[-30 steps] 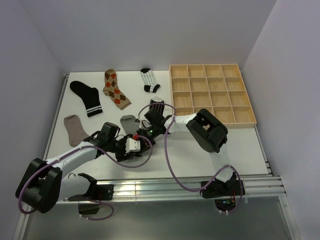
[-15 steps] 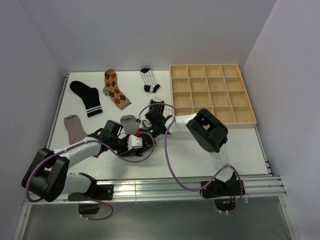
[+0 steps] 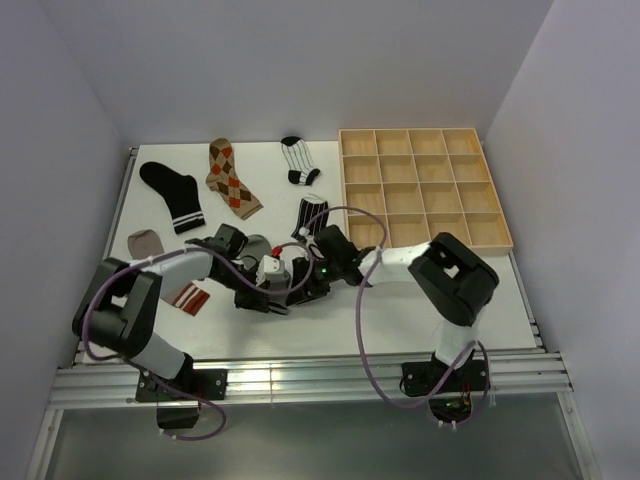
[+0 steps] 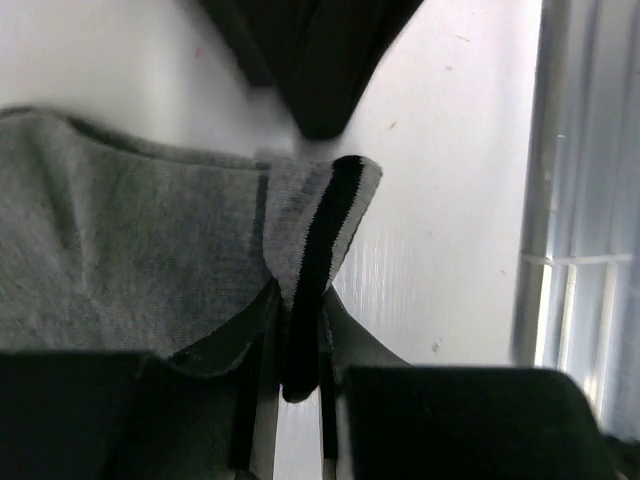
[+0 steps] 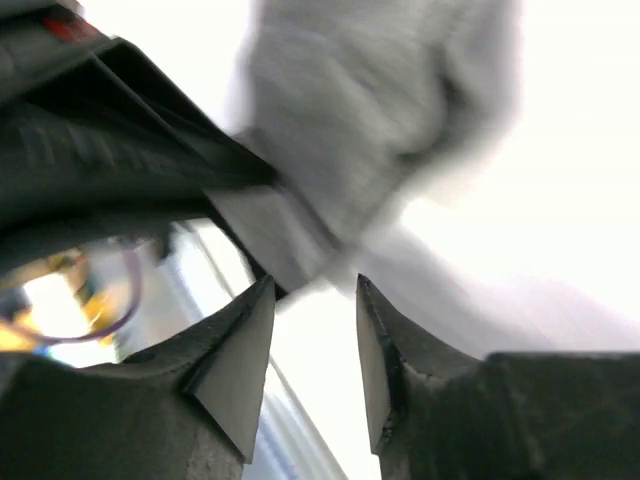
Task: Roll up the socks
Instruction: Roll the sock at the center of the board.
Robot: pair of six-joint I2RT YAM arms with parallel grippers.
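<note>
A plain grey sock (image 4: 130, 250) lies on the white table, and my left gripper (image 4: 300, 335) is shut on its dark-edged cuff. In the top view the grey sock (image 3: 256, 246) shows beside the left gripper (image 3: 281, 291). My right gripper (image 5: 315, 340) stands open and holds nothing, with the blurred grey sock (image 5: 370, 130) just beyond its tips. From above, the right gripper (image 3: 306, 281) sits close against the left one. Other socks lie apart on the table: taupe (image 3: 145, 242), black with white bands (image 3: 172, 195), argyle (image 3: 231, 178) and two black-and-white striped (image 3: 297, 160) (image 3: 312, 213).
The wooden grid tray (image 3: 413, 131) fills the back right of the table. A red-and-white striped piece of fabric (image 3: 190, 296) lies under the left forearm. Metal rails (image 3: 330, 372) run along the near table edge. Purple cables loop over both arms.
My left gripper has closed on the grey sock's cuff. My right gripper has opened, and its arm has shifted right. The left gripper has turned almost in place.
</note>
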